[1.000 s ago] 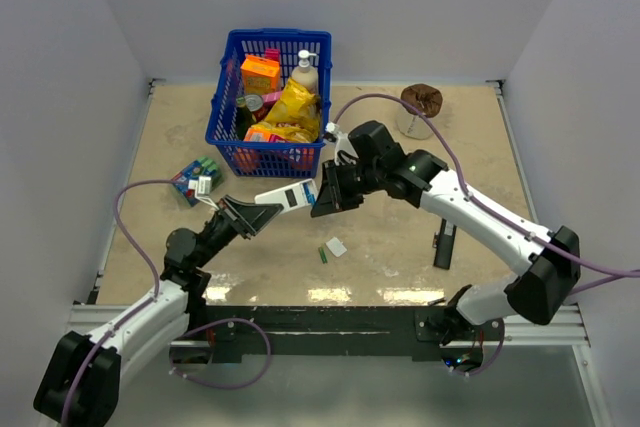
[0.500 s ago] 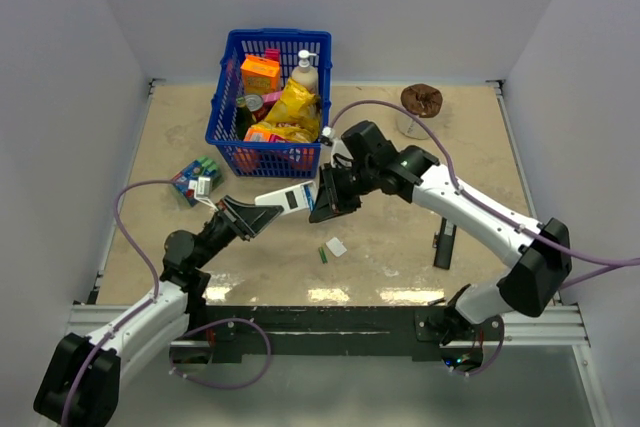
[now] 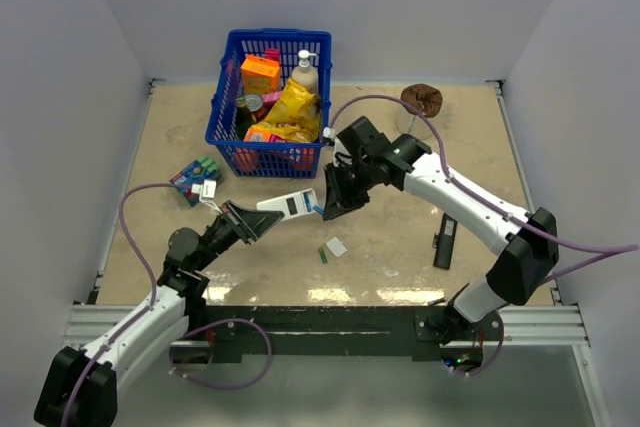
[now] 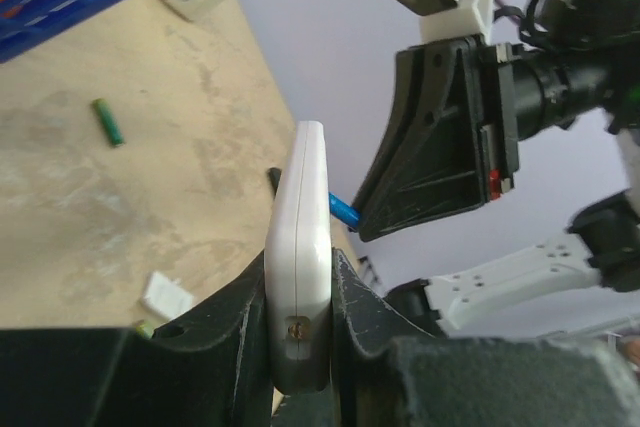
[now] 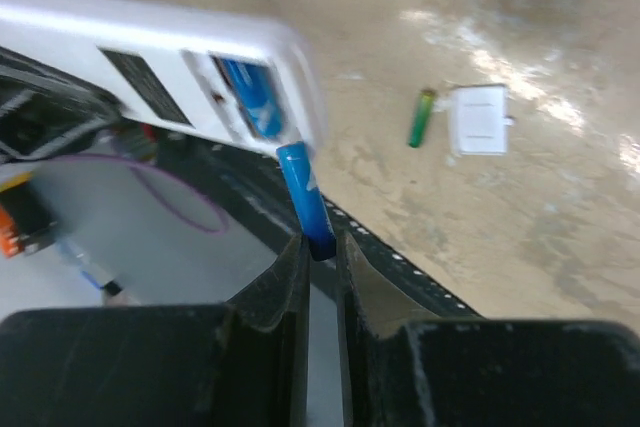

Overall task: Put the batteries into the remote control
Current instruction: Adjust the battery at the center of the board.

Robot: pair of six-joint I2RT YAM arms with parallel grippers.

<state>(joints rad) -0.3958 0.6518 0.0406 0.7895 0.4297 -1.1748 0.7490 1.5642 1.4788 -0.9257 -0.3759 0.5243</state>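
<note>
My left gripper (image 3: 252,221) is shut on one end of the white remote control (image 3: 290,206) and holds it above the table. In the left wrist view the remote (image 4: 299,247) stands edge-on between the fingers. My right gripper (image 3: 329,205) is shut on a blue battery (image 5: 305,199). The battery's free end touches the edge of the remote's open compartment (image 5: 248,97), where another blue cell lies. The blue battery also shows in the left wrist view (image 4: 343,210). A green battery (image 3: 323,254) lies on the table beside the small white cover piece (image 3: 337,246).
A blue basket (image 3: 228,80) full of groceries stands at the back. A pack of batteries (image 3: 195,179) lies at the left. A black remote (image 3: 444,240) lies at the right. A cup with a brown object (image 3: 420,107) stands at the back right.
My left gripper has lowered the remote slightly. My right gripper has moved down and to the right, with the blue battery's tip at the remote's compartment end.
</note>
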